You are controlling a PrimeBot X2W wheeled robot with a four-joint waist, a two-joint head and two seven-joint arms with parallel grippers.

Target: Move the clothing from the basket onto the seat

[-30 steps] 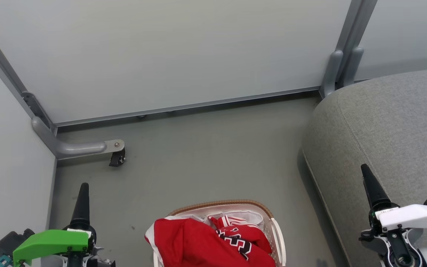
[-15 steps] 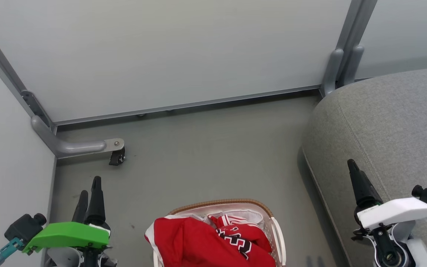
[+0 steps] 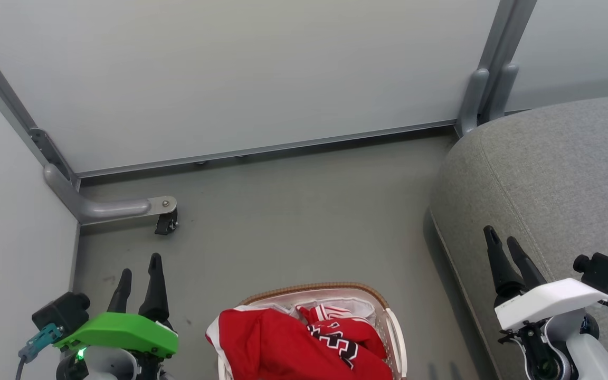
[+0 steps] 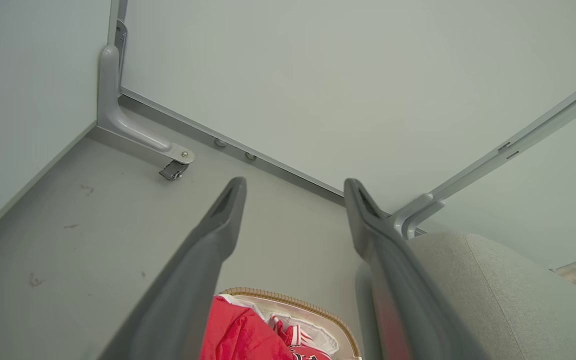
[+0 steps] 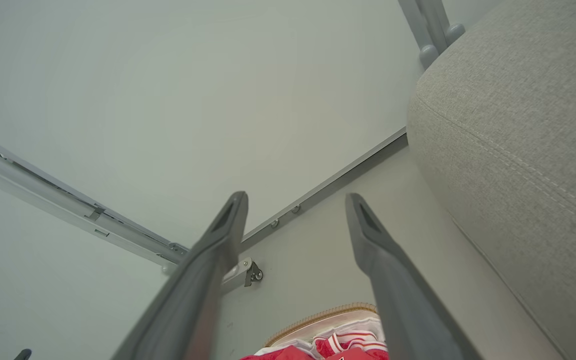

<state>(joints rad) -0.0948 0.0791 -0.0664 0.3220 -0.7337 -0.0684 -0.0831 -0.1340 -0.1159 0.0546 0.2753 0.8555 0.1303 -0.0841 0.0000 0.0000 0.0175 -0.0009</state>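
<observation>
Nearest the robot, the left gripper (image 3: 139,265) hangs at the lower left of the head view over bare floor (image 3: 293,211), its two dark fingers (image 3: 154,285) spread wide with nothing between them. The right gripper (image 3: 500,235) hangs at the lower right over the edge of the seat (image 3: 557,174), likewise spread wide and empty. They flank the basket (image 3: 314,289), which sits on the floor between them at the bottom edge of the head view. Both wrist views look past their parted fingers toward its woven rim, so I judge the arms are posed ready for a reach rather than engaged in one. The clothing (image 3: 283,343) lies heaped in the basket: red cloth is piled above the rim and spills a little over its left side, the black-and-white lettering faces up toward the right, and a white liner (image 3: 357,307) shows behind. No garment lies on the part of the seat in view, so the task looks to be at its start. The seat stands just beside the basket on the robot's right, its rounded corner close, which should make for a short carry. Farther off, a grey metal foot (image 3: 119,208) with a small black caster (image 3: 167,224) rests on the floor, and the pale wall panel (image 3: 230,68) closes the far side
</observation>
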